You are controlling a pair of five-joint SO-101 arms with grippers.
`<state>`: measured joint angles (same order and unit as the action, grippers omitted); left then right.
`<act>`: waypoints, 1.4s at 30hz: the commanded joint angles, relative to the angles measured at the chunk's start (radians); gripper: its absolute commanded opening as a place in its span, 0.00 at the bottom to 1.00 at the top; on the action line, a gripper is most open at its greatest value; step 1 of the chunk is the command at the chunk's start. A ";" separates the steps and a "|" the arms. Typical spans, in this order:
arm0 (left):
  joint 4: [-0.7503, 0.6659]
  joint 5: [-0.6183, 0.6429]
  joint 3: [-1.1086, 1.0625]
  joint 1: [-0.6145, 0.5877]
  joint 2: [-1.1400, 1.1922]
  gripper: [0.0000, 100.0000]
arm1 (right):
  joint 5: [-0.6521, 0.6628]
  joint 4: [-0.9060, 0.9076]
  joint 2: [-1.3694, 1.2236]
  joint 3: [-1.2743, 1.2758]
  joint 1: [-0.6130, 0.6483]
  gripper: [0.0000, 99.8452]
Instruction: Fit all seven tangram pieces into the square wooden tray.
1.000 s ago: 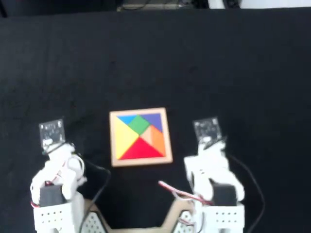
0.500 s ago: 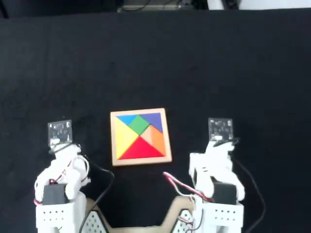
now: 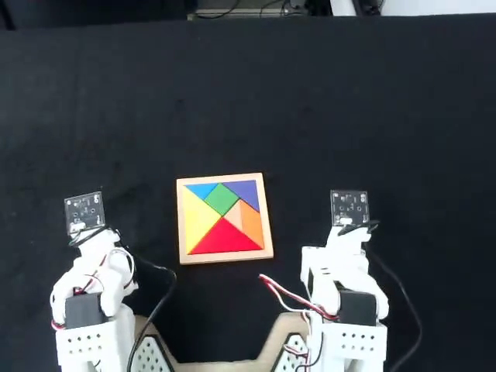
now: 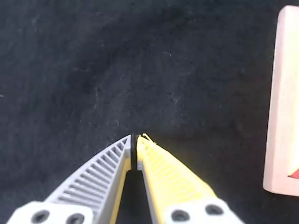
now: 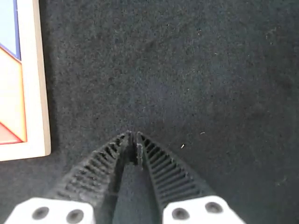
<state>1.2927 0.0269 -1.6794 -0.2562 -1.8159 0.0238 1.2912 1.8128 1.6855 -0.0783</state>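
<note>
wooden tray [image 4: 275, 102] chopped off by the frame edge in the left wrist view, just a sliver of red piece [image 4: 295, 174] peeking in, right wrist view clips it too, orange piece [image 5: 10, 93] only half there, left arm's base [image 3: 87, 349] and right arm's base [image 3: 353, 349] running off the bottom of the high view

No writing, label, number or sign is legible on anything.

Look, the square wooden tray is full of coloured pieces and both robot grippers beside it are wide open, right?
Not quite. The square wooden tray is full of coloured pieces, but both grippers beside it are shut, not open: each wrist view shows it, left gripper and right gripper alike.
</note>
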 commanded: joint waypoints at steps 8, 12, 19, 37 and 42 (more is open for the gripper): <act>-0.018 -0.014 -0.019 0.005 -0.002 0.03 | -0.008 0.003 0.059 0.001 -0.017 0.01; -0.018 -0.014 -0.019 0.005 -0.002 0.03 | -0.005 0.005 0.059 0.001 -0.011 0.01; -0.018 -0.014 -0.019 0.005 -0.002 0.03 | 0.123 0.002 0.058 -0.001 -0.017 0.01; -0.018 -0.014 -0.019 0.005 -0.002 0.03 | 0.135 0.003 0.061 -0.001 -0.012 0.01; -0.018 -0.014 -0.019 0.005 -0.002 0.03 | 0.135 0.003 0.061 -0.001 -0.015 0.01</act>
<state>1.2927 0.0207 -1.6794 -0.2562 -1.8159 0.1465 1.2912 1.8128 1.6855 -0.0783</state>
